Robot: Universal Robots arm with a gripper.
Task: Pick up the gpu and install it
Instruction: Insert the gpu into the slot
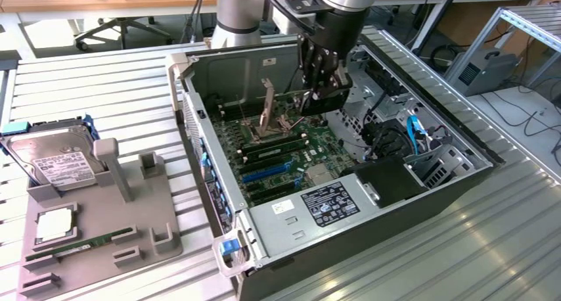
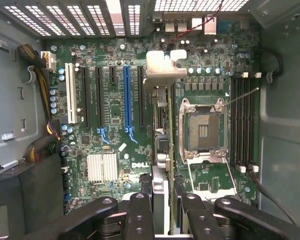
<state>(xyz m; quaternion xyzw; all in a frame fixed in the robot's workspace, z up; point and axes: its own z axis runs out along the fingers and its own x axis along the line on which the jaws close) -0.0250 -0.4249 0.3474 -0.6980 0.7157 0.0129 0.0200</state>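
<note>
The gpu [image 2: 163, 125] is a slim dark card seen edge-on in the wrist view, with its silvery end bracket [image 2: 165, 67] pointing toward the case's rear grilles. My gripper [image 2: 164, 212] is shut on it, one finger [image 2: 139, 217] on each side. The card hangs above the motherboard [image 2: 110, 145], between the blue slot [image 2: 126, 95] and the open CPU socket [image 2: 202, 130]. In the exterior view my gripper [image 1: 320, 97] reaches down into the open computer case [image 1: 210, 84], over the board's far half.
Black expansion slots [image 2: 97, 97] and a white slot [image 2: 69, 100] lie beside the blue one. Memory slots [image 2: 242, 125] run past the socket. The power supply [image 1: 324, 202] and cables [image 1: 412, 133] crowd the case. A grey fixture [image 1: 88, 255] outside holds a hard drive [image 1: 57, 160] and a RAM stick [image 1: 79, 245].
</note>
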